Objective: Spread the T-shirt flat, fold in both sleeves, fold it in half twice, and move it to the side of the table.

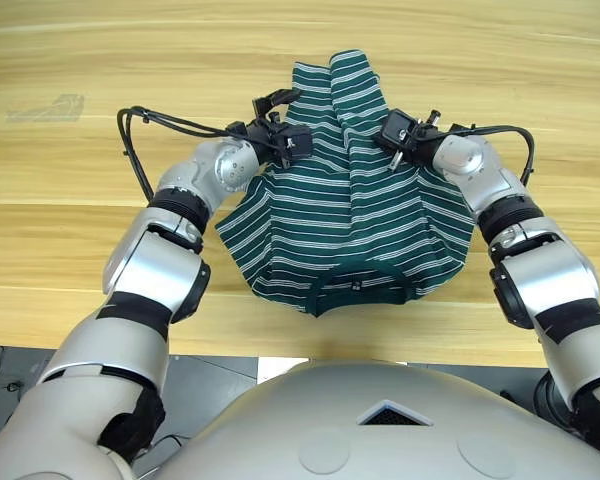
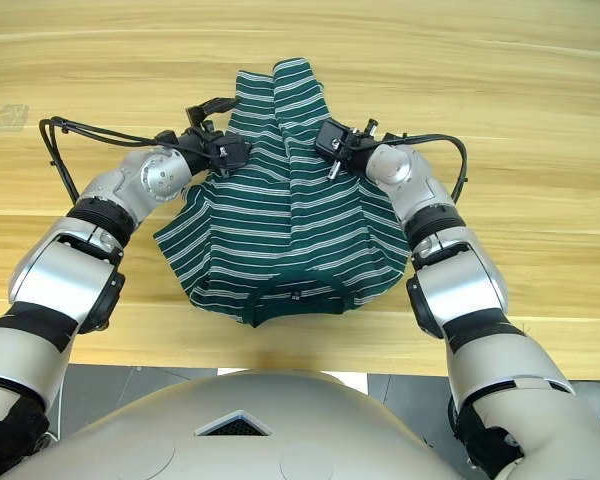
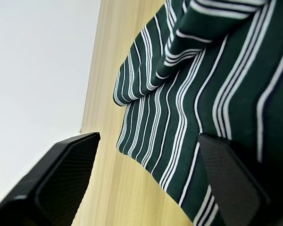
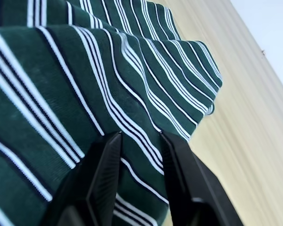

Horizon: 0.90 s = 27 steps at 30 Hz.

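Green with thin white stripes, the T-shirt [image 1: 345, 215] lay near the middle of the wooden table [image 1: 100, 230], close to its near edge, and was far from flat. Its near half fanned out wide. Its far half was gathered into long ridges that narrowed toward a bunched far end [image 1: 340, 70].

As a judgement, the task was at its first step. The spreading was unfinished, no sleeve had been folded in, neither halving had been done, and the move to the side was still to come. The sleeves could not be made out clearly among the gathers.

The shirt's long axis ran near to far. The collar [image 1: 360, 285] pointed to the near edge and the hem end pointed away. The pleats followed that same line.

The left gripper [image 3: 146, 141] sat at the left edge of the gathered part with its fingers spread wide. One finger was over the cloth and the other over bare wood, and it gripped nothing. The right gripper [image 4: 141, 136] rested on the right side of the gathers. Its fingers were drawn narrow and appeared to pinch a ridge of the striped fabric.
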Each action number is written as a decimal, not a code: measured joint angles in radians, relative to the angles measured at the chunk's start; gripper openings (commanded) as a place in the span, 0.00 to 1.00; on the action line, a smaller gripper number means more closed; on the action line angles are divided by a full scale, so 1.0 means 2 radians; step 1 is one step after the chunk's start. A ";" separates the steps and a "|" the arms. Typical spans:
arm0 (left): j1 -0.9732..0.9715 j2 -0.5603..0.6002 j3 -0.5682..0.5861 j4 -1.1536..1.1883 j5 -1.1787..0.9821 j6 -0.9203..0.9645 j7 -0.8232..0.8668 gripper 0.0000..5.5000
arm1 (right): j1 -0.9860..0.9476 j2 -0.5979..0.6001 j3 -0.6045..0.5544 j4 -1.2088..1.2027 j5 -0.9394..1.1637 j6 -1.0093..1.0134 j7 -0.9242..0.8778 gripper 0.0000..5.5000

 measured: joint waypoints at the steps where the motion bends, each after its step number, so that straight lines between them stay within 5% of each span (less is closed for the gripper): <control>1: 0.000 0.000 -0.003 0.002 0.000 -0.001 0.005 0.70 | 0.000 0.000 0.000 0.004 -0.001 -0.003 -0.003 0.27; 21: 0.021 0.056 -0.007 -0.009 -0.007 -0.034 0.013 0.70 | 0.010 -0.021 -0.007 0.009 -0.022 -0.026 -0.028 0.27; 27: 0.063 0.090 -0.009 -0.077 -0.007 -0.066 0.009 0.70 | 0.072 -0.079 -0.002 -0.086 -0.024 -0.051 0.015 0.27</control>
